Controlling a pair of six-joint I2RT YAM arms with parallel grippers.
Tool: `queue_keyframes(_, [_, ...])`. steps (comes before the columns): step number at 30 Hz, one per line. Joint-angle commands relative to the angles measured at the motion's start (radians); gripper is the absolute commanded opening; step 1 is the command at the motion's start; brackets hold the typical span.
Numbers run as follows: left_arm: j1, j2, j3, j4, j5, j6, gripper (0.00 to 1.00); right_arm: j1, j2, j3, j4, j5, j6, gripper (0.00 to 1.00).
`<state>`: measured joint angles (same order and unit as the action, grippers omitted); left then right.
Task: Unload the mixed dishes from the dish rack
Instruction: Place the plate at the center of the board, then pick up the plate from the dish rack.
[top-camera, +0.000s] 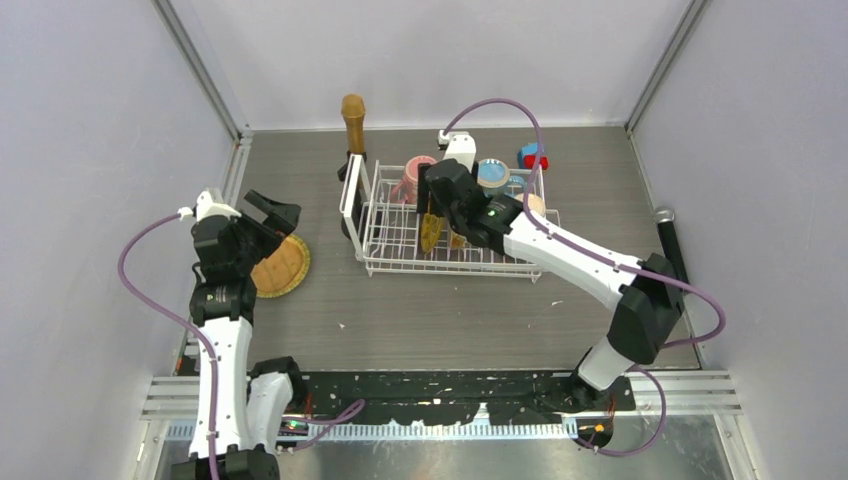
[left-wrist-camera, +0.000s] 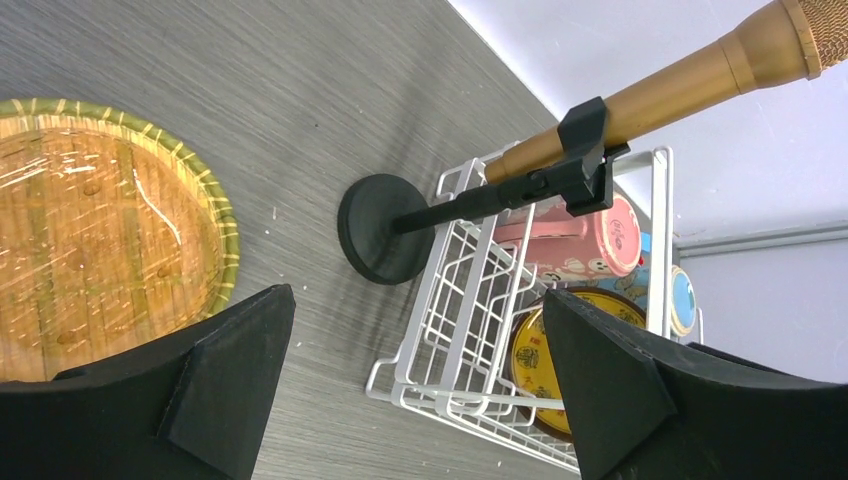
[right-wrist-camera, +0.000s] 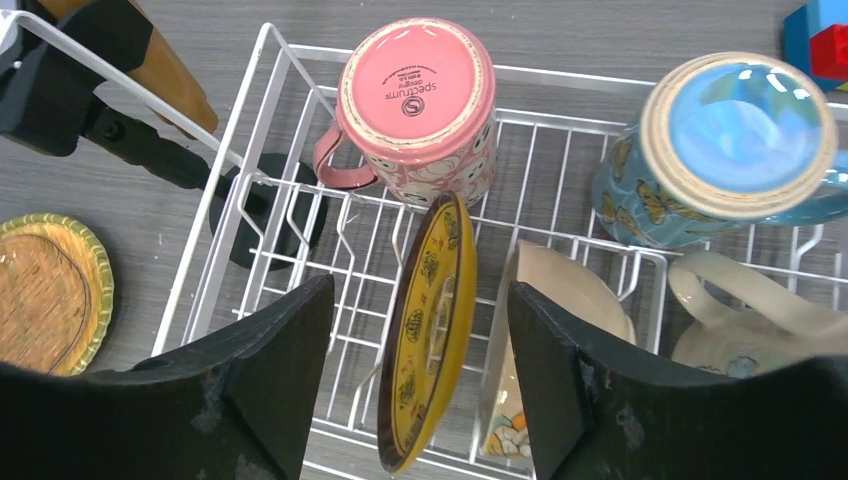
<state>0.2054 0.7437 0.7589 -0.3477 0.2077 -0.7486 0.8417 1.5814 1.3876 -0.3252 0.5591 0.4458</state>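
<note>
The white wire dish rack (top-camera: 372, 215) stands at the table's centre back. In it a yellow plate (right-wrist-camera: 430, 320) stands on edge, with an upside-down pink mug (right-wrist-camera: 418, 100), a blue mug (right-wrist-camera: 735, 140), a white bowl (right-wrist-camera: 560, 300) and a cream mug (right-wrist-camera: 760, 320). My right gripper (right-wrist-camera: 420, 290) is open over the rack (right-wrist-camera: 250, 230), one finger on each side of the yellow plate, not touching it. A tan woven plate (top-camera: 281, 265) lies flat on the table to the left. My left gripper (top-camera: 275, 222) is open and empty high above the table. The woven plate also shows in the left wrist view (left-wrist-camera: 90, 260).
A brown microphone-shaped stick (top-camera: 353, 120) on a black round-based stand (left-wrist-camera: 385, 235) stands against the rack's left end. A small blue-and-red block (top-camera: 532, 156) sits behind the rack. A black cylinder (top-camera: 668, 235) lies near the right wall. Walls close in on both sides.
</note>
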Motion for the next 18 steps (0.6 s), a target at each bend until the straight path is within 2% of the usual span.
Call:
queue_keyframes(1, [0.005, -0.009, 0.022, 0.007, -0.011, 0.037, 1.0, -0.019, 0.051, 0.087, -0.038, -0.035, 0.029, 0.67])
queue_keyframes(4, [0.005, -0.006, 0.024, -0.008, -0.018, 0.043, 1.0, -0.026, 0.083, 0.114, -0.065, -0.041, 0.037, 0.58])
queue_keyframes(18, [0.005, 0.0, 0.021, -0.006, -0.025, 0.019, 1.0, -0.031, 0.158, 0.14, -0.106, -0.026, 0.048, 0.42])
